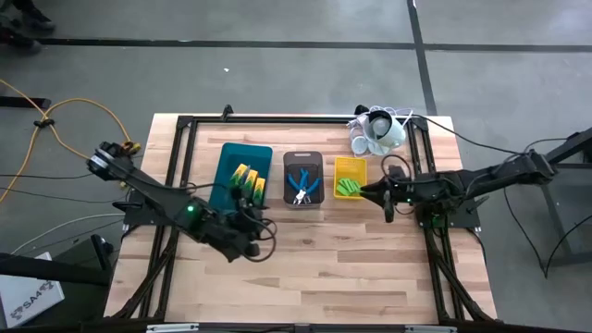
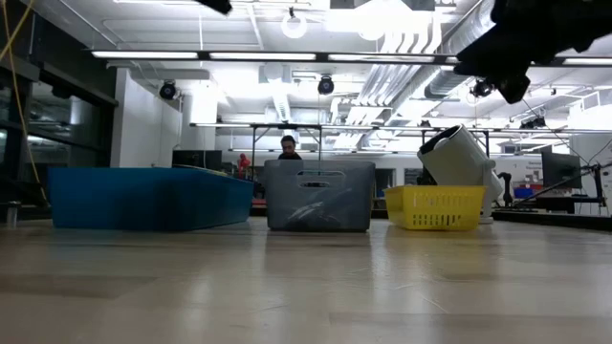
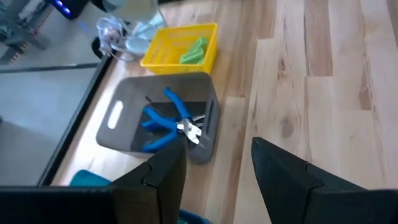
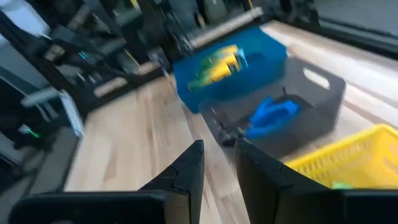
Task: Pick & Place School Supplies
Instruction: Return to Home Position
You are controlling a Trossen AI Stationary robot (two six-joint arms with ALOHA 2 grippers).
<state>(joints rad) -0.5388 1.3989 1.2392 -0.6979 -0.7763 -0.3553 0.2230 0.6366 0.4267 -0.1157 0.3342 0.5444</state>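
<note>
Judging by how things lie, the sorting is done: the yellow-and-green boxes (image 1: pixel 248 181) sit in the teal tray (image 1: pixel 231 157) at the left, the blue pliers (image 1: pixel 302 185) in the grey tray (image 1: pixel 302 157) in the middle, and the green erasers (image 1: pixel 349 187) in the yellow bin (image 1: pixel 350 164) at the right. What remains is a clean retreat

The right arm (image 1: pixel 481 178) reaches in from the right. Its jaws are just beside the bin's near right corner, parted by only a narrow gap and holding nothing. The left arm (image 1: pixel 153 190) has its jaws just near of the teal tray, moderately open and also empty

To do this well, I would raise each wrist first, then pull back, so no finger catches a tray wall. The right arm should draw away rightward over the bare bench (image 1: pixel 324 277), keeping near of the white cup cluster (image 1: pixel 377 131) and its cords at the far right. The left arm should retreat leftward without brushing the teal tray's near wall
</note>
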